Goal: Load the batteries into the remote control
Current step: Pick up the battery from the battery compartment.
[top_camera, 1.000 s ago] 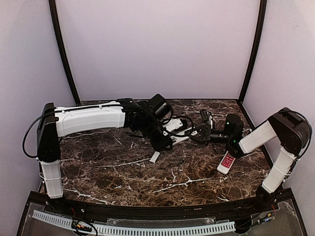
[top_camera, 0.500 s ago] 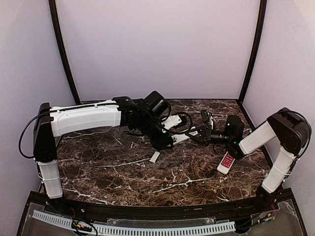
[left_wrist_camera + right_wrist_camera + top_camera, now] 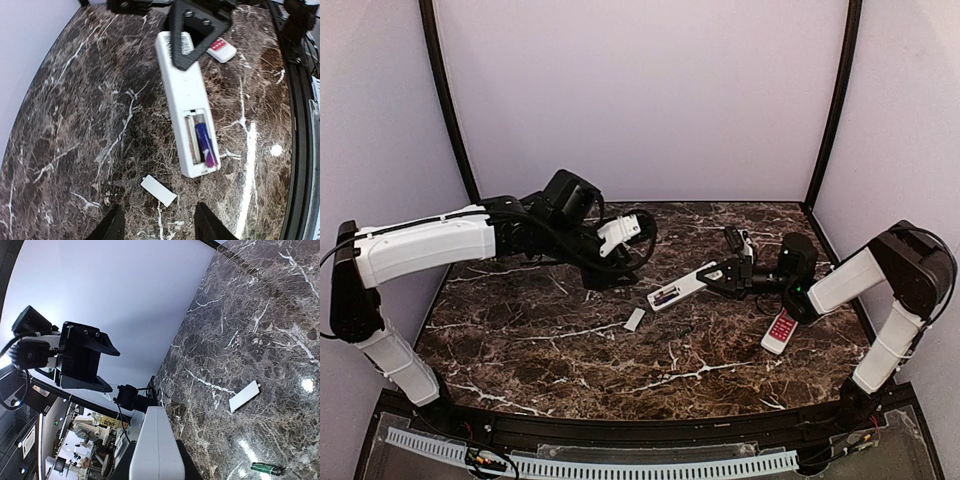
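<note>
The remote control (image 3: 685,288) is a long white bar held back-up and slanting above the marble table (image 3: 550,350). My right gripper (image 3: 725,272) is shut on its far end. The battery bay at the near end is uncovered. One of the batteries (image 3: 205,145), blue and purple, lies in the bay beside an empty slot. My left gripper (image 3: 635,240) hangs open and empty, back and left of the remote. In the left wrist view its fingertips (image 3: 112,227) frame the small white cover (image 3: 158,190). The right wrist view shows the remote (image 3: 155,440) between the jaws of my right gripper (image 3: 154,460).
A shorter red-and-white remote (image 3: 781,330) lies right of the white one. The white cover (image 3: 634,319) rests flat on the marble near the remote's open end. A small greenish cylinder (image 3: 265,468) lies on the table near the cover (image 3: 244,396).
My left arm has drawn back to the left and rear, away from the remote's open end, with its jaws wider. The uncovered bay now shows. The right arm holds still.
</note>
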Tool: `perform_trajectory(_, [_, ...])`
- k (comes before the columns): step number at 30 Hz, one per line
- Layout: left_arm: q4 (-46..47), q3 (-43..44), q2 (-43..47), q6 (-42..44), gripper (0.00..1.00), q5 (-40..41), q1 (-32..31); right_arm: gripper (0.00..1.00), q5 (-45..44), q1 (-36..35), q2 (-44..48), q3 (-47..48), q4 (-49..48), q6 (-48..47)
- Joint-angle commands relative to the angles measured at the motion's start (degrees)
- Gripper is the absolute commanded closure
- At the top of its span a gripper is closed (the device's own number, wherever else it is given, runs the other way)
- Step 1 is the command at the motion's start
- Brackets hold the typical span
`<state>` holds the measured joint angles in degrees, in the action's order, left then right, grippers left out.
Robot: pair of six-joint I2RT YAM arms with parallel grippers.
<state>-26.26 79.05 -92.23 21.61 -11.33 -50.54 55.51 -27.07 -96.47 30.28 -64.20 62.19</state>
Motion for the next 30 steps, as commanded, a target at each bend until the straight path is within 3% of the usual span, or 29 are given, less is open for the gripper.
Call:
perform_trajectory(1, [4.85, -8.7, 9.07, 16.72, 0.54, -7.77, -0.86, 1.0, 4.36, -0.34, 2.1, 1.21, -1.34, 3.15])
perform_trajectory(4, [6.01, -12.95, 13.38, 23.93, 0.54, -9.51, -2.31, 1.0, 6.7, -0.4, 2.56, 1.75, -0.32, 3.89])
perform_trajectory(11, [3.1, -11.71, 14.59, 30.15, 0.56, -13.17, -6.37, 1.0, 11.88, -0.63, 3.77, 3.23, 2.4, 4.38])
perform_trajectory(19, [1.72, -9.23, 12.23, 34.22, 0.62, -11.84, -10.98, 1.0, 15.67, -1.76, 3.52, 6.19, 8.05, 2.28])
perform_trajectory(30, [-0.06, -6.08, 7.55, 36.61, 0.72, -11.73, -11.84, 1.0, 16.9, -4.32, 1.6, 8.19, 8.34, 3.09])
